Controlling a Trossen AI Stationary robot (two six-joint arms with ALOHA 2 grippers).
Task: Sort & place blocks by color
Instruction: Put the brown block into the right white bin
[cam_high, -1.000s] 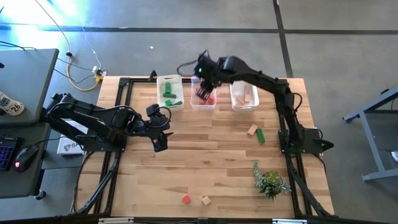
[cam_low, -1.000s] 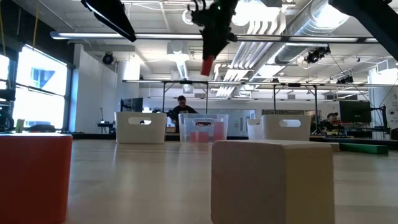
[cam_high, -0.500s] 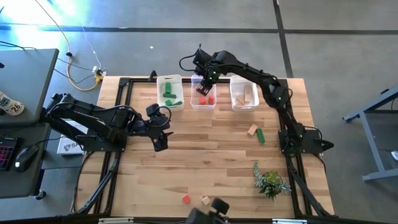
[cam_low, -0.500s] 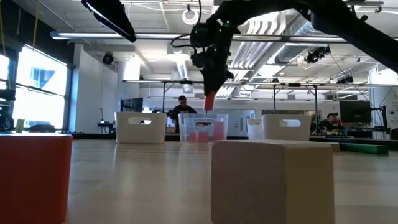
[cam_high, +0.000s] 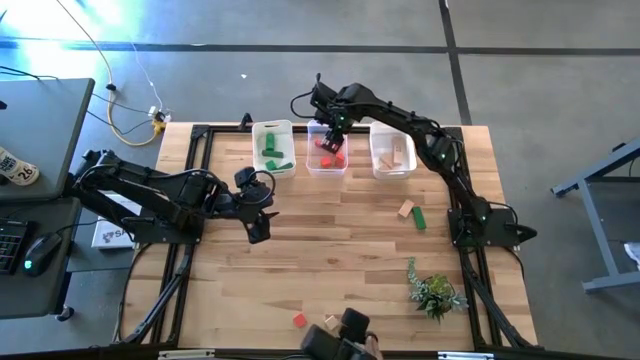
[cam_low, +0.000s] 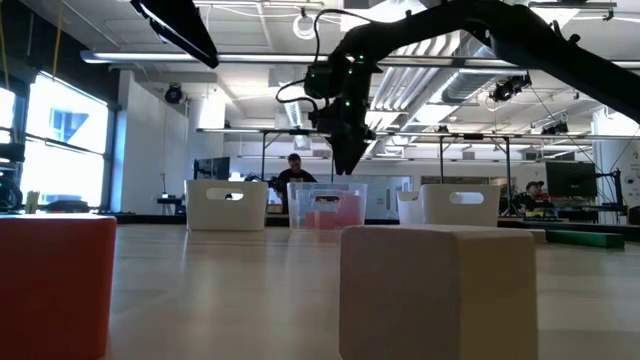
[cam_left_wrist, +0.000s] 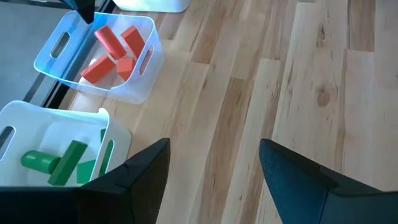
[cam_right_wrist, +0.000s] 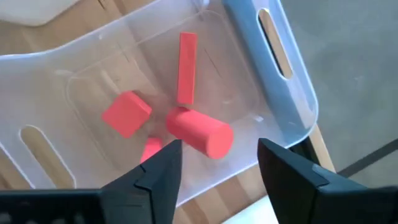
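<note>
My right gripper (cam_high: 329, 137) hangs open and empty over the clear bin (cam_high: 328, 163), pointing down; it also shows in the low view (cam_low: 348, 165). In its wrist view (cam_right_wrist: 216, 149) several red blocks lie on the bin's floor, among them a red cylinder (cam_right_wrist: 199, 132) and a thin bar (cam_right_wrist: 186, 67). My left gripper (cam_high: 256, 217) is open and empty above bare table left of centre (cam_left_wrist: 214, 149). Loose blocks lie flat on the table: a tan one (cam_high: 405, 209) and a green one (cam_high: 419, 218) at the right, a red one (cam_high: 299, 320) and a tan one (cam_high: 330, 322) near the front edge.
A white bin (cam_high: 272, 150) with green blocks stands left of the clear bin, and a white bin (cam_high: 393, 152) with tan blocks stands right of it. A small plant (cam_high: 435, 292) stands at the front right. A dark object (cam_high: 340, 330) shows at the front edge.
My right gripper has gone down and a little toward the far edge, over the clear bin. The red block that hung from its fingertips is gone from them and lies in the bin. A dark object has come into view at the table's front edge.
</note>
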